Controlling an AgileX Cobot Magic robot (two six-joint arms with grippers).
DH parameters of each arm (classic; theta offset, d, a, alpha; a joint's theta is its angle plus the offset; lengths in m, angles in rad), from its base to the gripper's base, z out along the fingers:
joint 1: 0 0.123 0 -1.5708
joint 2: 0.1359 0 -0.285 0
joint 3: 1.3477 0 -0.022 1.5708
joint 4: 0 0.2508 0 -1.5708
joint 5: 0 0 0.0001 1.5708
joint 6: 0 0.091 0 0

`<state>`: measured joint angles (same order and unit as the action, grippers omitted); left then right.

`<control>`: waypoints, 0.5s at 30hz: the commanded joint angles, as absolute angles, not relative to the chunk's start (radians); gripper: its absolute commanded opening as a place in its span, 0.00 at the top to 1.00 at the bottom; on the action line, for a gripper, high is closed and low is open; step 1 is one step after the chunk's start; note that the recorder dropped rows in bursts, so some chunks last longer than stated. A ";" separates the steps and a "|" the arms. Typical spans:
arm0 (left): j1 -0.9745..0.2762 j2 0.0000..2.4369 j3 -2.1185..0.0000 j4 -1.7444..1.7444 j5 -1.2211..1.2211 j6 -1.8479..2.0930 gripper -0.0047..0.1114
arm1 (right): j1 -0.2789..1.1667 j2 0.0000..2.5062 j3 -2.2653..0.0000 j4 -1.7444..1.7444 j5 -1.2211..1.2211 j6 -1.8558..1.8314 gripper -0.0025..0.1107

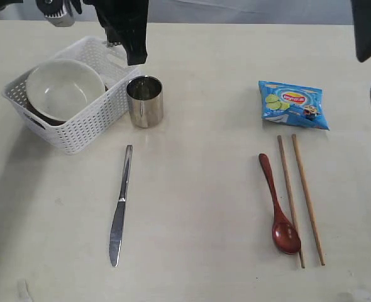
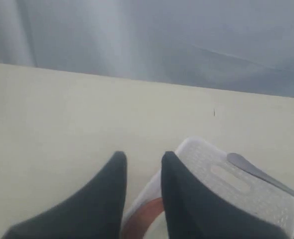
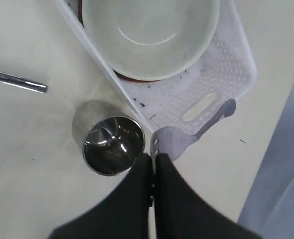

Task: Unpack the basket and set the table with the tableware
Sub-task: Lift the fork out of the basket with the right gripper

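The white basket [image 1: 78,132] [image 3: 221,84] stands at the back left of the table [image 1: 198,189]. In it the cream bowl [image 1: 65,88] [image 3: 147,35] rests on the red-brown plate [image 3: 137,78] [image 2: 147,219]. The steel cup [image 1: 145,100] [image 3: 112,144] stands just right of the basket. My right gripper [image 3: 153,157] [image 1: 135,60] hangs over the basket's far right end, shut on the fork [image 3: 172,139] [image 2: 256,172], whose handle reaches across the cut-out. My left gripper [image 2: 144,155] is open over the basket's rim [image 2: 221,174], holding nothing. The knife [image 1: 119,207], spoon [image 1: 278,207] and chopsticks [image 1: 305,195] lie on the table.
A blue snack packet [image 1: 292,104] lies at the back right, above the chopsticks. The knife's handle end [image 3: 17,82] shows near the cup. Dark arm parts [image 1: 368,31] fill the top right corner. A grey wall runs behind the table's far edge.
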<state>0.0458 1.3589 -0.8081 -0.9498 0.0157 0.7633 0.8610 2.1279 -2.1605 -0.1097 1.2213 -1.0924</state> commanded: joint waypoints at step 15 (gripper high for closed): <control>0.048 1.362 -0.858 -0.955 0.184 0.829 0.53 | 1.110 2.067 -2.010 -0.692 1.221 -0.672 0.98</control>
<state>0.0458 1.3611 -0.8510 -0.9507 0.1794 0.8212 1.0955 2.0953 -2.0618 -0.6222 1.2194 -0.7263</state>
